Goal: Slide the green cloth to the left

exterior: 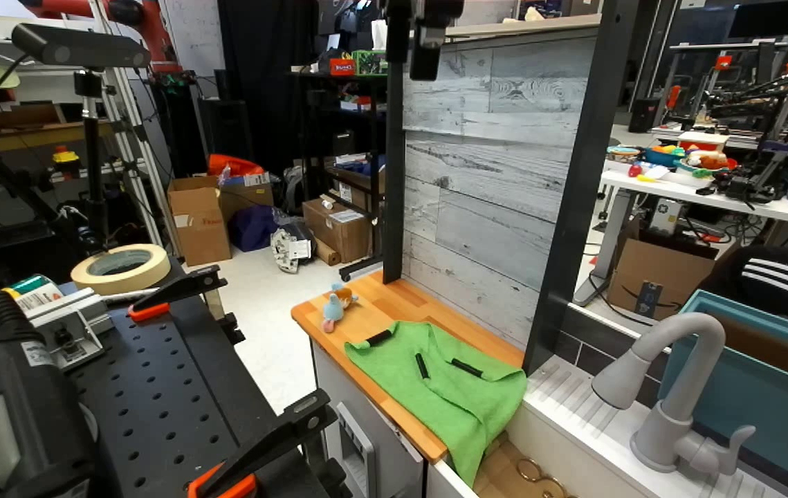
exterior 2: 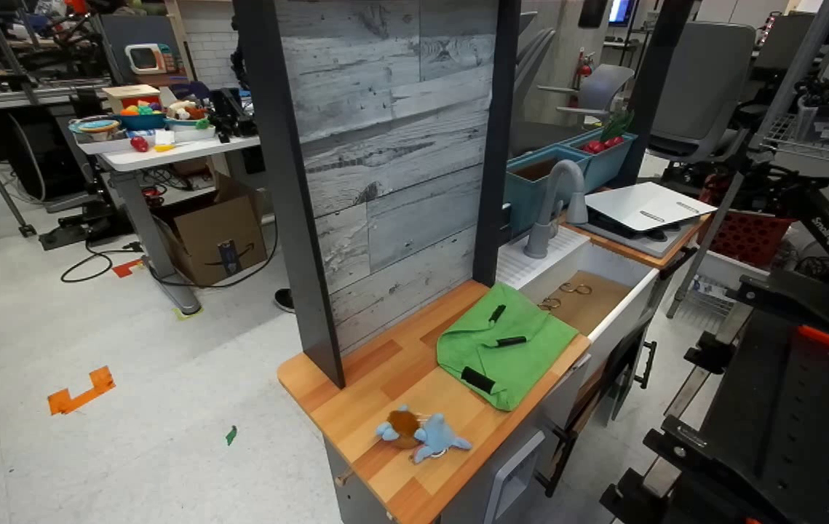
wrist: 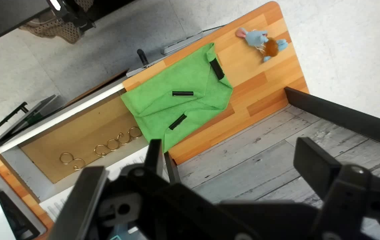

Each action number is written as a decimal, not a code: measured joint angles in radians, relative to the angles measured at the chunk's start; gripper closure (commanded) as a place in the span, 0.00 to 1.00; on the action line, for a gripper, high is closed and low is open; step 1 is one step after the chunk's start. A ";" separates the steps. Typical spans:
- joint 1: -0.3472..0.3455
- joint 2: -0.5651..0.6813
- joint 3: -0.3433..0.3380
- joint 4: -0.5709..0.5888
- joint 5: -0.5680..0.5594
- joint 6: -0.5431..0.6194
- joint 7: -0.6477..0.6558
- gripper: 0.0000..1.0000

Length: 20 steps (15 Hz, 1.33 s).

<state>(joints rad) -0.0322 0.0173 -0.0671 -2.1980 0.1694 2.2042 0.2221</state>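
Observation:
The green cloth lies wrinkled on the orange-brown wooden tabletop, with three short black strips on it. It also shows in an exterior view and in the wrist view. One end of it reaches over the sink's edge. My gripper is at the top of an exterior view, high above the tabletop. In the wrist view my gripper has its fingers wide apart with nothing between them. It is well apart from the cloth.
Small blue and brown plush toys lie near the tabletop's far end from the sink. A grey plank panel with dark posts stands along the tabletop's edge. The sink holds gold rings. A grey faucet rises beside it.

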 measured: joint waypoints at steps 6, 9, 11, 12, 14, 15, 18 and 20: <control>0.000 0.164 -0.002 0.055 -0.018 0.016 0.067 0.00; 0.000 0.234 -0.005 0.063 -0.040 0.046 0.096 0.00; 0.001 0.282 -0.007 0.062 -0.071 0.095 0.117 0.00; 0.001 0.306 -0.008 0.061 -0.088 0.123 0.125 0.00; 0.003 0.355 -0.014 0.056 -0.124 0.170 0.138 0.00; 0.006 0.381 -0.020 0.053 -0.140 0.192 0.141 0.00; 0.017 0.453 -0.032 0.042 -0.172 0.254 0.141 0.00; 0.023 0.496 -0.033 0.039 -0.182 0.295 0.139 0.00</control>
<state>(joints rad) -0.0093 0.5136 -0.0999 -2.1587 -0.0128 2.4989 0.3610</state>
